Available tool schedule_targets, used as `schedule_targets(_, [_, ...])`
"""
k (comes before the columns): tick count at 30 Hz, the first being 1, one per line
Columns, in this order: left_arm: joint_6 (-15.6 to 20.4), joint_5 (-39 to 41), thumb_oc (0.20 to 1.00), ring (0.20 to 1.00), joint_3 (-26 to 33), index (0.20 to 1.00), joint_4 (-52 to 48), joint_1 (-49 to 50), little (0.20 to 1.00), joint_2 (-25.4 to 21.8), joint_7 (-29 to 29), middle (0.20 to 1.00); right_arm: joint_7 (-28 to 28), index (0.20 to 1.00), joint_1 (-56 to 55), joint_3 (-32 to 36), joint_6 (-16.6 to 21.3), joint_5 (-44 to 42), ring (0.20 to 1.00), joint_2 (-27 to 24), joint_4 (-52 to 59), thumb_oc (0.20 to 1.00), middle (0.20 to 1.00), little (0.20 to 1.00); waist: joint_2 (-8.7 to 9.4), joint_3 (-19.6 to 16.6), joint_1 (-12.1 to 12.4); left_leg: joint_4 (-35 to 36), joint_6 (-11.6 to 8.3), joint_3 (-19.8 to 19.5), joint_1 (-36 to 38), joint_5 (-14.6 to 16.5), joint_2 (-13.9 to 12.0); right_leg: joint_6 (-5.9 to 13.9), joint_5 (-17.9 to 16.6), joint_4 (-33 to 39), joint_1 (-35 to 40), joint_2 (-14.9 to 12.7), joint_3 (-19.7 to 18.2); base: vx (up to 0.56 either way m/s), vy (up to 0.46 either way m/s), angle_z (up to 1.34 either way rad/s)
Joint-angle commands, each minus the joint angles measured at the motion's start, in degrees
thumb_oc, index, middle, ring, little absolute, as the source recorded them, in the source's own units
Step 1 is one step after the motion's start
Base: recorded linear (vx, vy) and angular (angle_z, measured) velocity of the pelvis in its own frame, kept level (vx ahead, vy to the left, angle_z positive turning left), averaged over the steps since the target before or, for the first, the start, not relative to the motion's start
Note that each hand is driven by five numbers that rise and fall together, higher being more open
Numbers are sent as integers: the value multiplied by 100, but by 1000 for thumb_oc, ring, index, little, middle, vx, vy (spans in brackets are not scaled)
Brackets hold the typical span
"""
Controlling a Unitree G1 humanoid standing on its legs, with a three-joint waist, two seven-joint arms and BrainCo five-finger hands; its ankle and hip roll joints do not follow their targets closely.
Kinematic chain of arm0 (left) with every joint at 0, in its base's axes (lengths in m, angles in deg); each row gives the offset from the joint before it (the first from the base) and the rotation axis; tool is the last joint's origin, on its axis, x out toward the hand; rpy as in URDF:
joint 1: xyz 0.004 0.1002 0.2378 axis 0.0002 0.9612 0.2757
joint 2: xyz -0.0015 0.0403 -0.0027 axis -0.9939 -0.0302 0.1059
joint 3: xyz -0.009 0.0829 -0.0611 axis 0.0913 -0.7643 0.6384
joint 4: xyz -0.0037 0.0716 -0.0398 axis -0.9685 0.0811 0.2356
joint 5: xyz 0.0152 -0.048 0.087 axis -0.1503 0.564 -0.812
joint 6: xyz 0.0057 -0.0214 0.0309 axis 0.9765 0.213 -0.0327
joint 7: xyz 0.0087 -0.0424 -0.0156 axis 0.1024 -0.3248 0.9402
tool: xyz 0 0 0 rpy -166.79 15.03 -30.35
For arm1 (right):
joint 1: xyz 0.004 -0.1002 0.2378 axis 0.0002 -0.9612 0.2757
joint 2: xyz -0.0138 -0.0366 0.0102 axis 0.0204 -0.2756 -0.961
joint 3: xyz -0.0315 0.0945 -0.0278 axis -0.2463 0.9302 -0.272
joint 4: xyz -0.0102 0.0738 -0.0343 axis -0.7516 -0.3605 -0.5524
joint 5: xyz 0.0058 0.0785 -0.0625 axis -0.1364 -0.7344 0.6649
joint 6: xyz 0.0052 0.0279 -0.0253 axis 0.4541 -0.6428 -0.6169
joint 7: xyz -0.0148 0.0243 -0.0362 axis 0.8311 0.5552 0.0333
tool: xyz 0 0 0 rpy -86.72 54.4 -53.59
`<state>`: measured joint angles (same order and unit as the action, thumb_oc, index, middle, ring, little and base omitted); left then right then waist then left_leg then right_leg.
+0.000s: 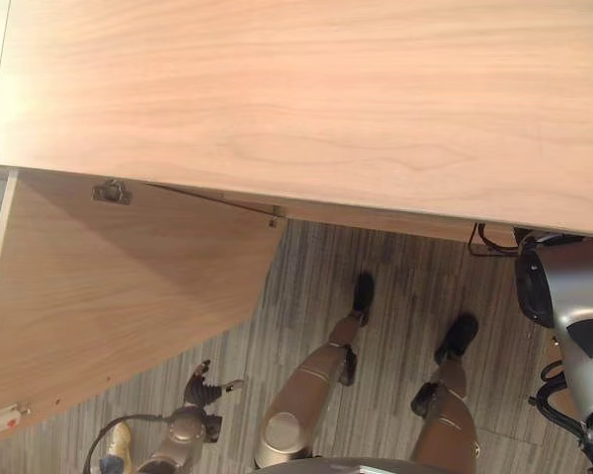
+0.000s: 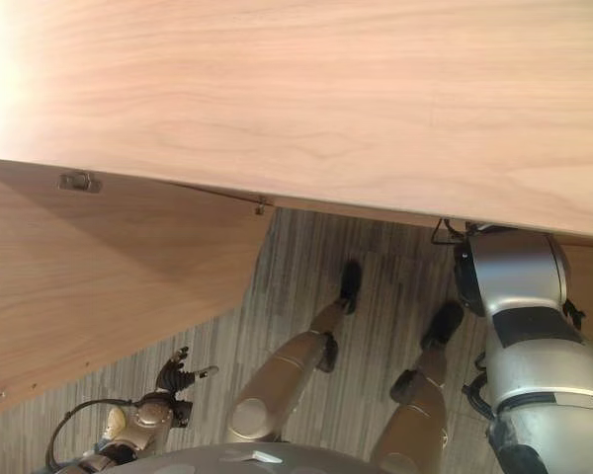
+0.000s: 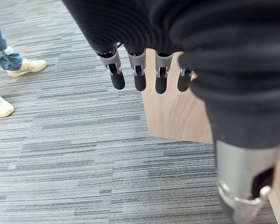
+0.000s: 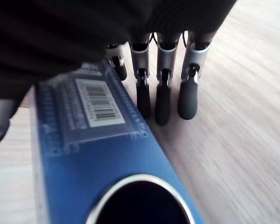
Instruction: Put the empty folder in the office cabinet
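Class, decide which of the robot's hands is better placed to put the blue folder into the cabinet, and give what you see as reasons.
Right. The right hand is already at the blue folder, fingers alongside it. The left hand hangs open over the floor, holding nothing.

Count: one cabinet (image 1: pixel 306 99), wood-grain top panel seen from above; one open door (image 1: pixel 109 286) hanging below it at left; two metal hinges, one (image 1: pixel 111 192) near the door's upper edge, one (image 1: pixel 275 214) at its far corner; one white catch (image 1: pixel 2 420) at the door's lower edge; one blue folder (image 4: pixel 98 158), with one barcode label (image 4: pixel 99 102) and one round finger hole (image 4: pixel 140 200); two shoes (image 3: pixel 25 66) of a person on the carpet, the second (image 3: pixel 0 105) nearer; two hands: left (image 3: pixel 137 74), right (image 4: pixel 163 88).
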<state>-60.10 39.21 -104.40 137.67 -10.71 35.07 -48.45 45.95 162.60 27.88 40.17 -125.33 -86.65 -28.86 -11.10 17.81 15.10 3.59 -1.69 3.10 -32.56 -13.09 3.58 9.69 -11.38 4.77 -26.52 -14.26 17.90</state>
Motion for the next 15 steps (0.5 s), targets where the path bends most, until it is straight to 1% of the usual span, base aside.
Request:
schedule_targets(1, [2, -68, 1000, 1000, 217, 1000, 454, -209, 1000, -345, -223, 1000, 97, 1000, -146, -148, 154, 553, 1000, -39, 279, 1000, 1000, 1000, 549, 160, 143, -557, -327, 156, -90, 800, -189, 422, -134, 23, 430, -630, -403, -45, 14, -6])
schedule_targets(2, [3, -70, 1000, 1000, 219, 1000, 459, -202, 1000, -348, -224, 1000, 89, 1000, -162, -141, 153, 562, 1000, -28, 292, 1000, 1000, 1000, 554, 158, 146, -562, -336, 158, -67, 838, -197, 425, -104, 18, 449, -624, -405, -46, 20, -11])
schedule_targets(3, [9, -44, 1000, 1000, 248, 1000, 474, -310, 1000, -313, -230, 1000, 107, 1000, -427, -102, 174, 717, 1000, 128, 415, 1000, 1000, 1000, 601, 155, 45, -575, -336, 168, -32, 850, -215, 409, -128, 8, 440, -621, -444, -5, 11, -14])
schedule_targets(9, [-17, -136, 1000, 1000, 465, 1000, 541, -393, 1000, -275, -226, 1000, 299, 1000, -1562, -183, 147, 1414, 1000, 610, 957, 1000, 1000, 1000, 773, 82, -233, -641, -348, 244, 88, 878, -300, 370, -167, -7, 502, -619, -494, -10, 6, -7])
schedule_targets(10, [-17, -136, 1000, 1000, 465, 1000, 541, -393, 1000, -275, -226, 1000, 299, 1000, -1562, -183, 147, 1414, 1000, 610, 957, 1000, 1000, 1000, 773, 82, -233, -641, -348, 244, 88, 878, -300, 370, -167, -7, 502, -619, -494, 0, 0, 0])
schedule_targets(11, [-25, -161, 1000, 1000, 520, 1000, 575, -387, 1000, -281, -214, 1000, 380, 1000, -1825, -110, 180, 1397, 1000, 713, 1049, 1000, 1000, 1000, 811, 62, -287, -664, -346, 249, 122, 898, -309, 363, -167, -15, 533, -620, -496, 28, -32, -8])
schedule_targets(12, [-91, -248, 1000, 1000, 691, 1000, 681, -451, 1000, -273, -167, 1000, 692, 1000, -2663, -74, 158, 1482, 1000, 997, 1211, 1000, 1000, 1000, 921, -28, -443, -725, -346, 263, 216, 949, -358, 338, -163, -36, 621, -615, -496, 28, -32, -8])
schedule_targets(15, [-90, -248, 1000, 1000, 689, 1000, 680, -441, 1000, -275, -167, 1000, 687, 1000, -2679, -74, 156, 1486, 1000, 1002, 1222, 1000, 1000, 1000, 922, -35, -446, -725, -346, 261, 218, 950, -357, 338, -162, -35, 625, -616, -492, 10, -9, 2])
